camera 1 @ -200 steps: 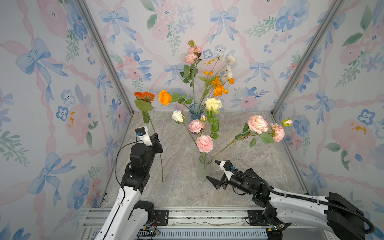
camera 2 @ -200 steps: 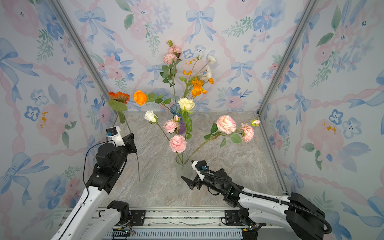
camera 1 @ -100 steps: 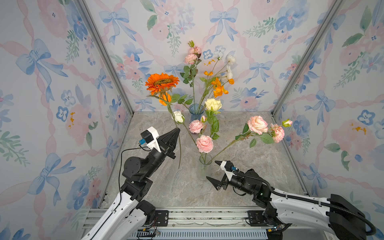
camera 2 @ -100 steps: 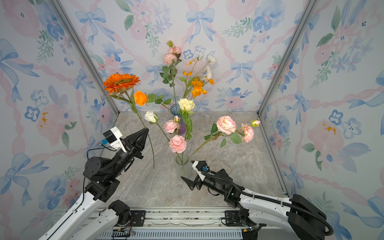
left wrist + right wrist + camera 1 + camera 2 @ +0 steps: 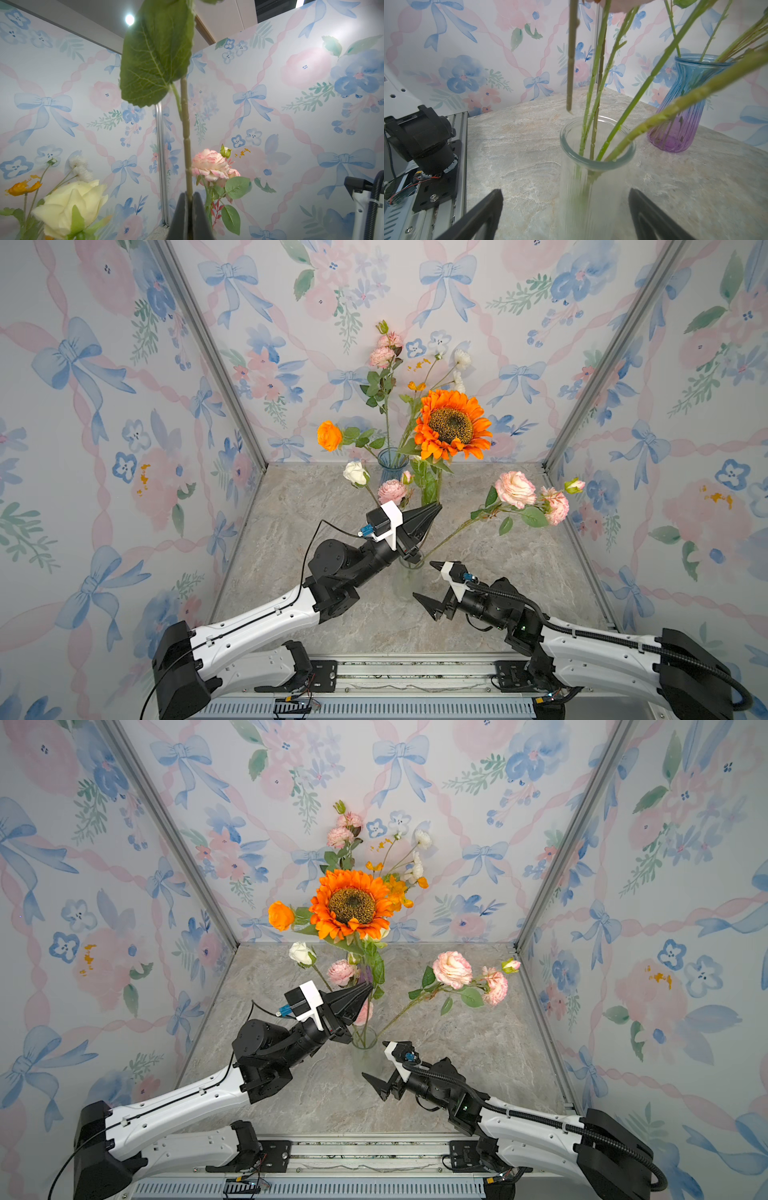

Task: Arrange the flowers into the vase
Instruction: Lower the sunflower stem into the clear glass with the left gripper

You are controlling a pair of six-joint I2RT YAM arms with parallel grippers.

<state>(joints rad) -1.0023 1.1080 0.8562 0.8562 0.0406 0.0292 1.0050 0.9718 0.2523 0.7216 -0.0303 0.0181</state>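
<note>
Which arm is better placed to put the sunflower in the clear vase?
Left. The left gripper is shut on the sunflower stem, whose tip hangs above the clear vase. The right gripper is open, empty, beside it.

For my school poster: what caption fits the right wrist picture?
Open right gripper sits either side of the clear vase as a sunflower stem hangs just above its rim.

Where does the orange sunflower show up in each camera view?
Top view: sunflower bloom at centre, above the shut left hand.
Top view: bloom left of centre, same spot.
Left wrist: only its stem and leaf, rising from the hand; bloom out of frame.
Right wrist: only the stem's end, above the clear vase rim.
Shared landmark: clear vase in both top views and right wrist; pink rose in left wrist.
</note>
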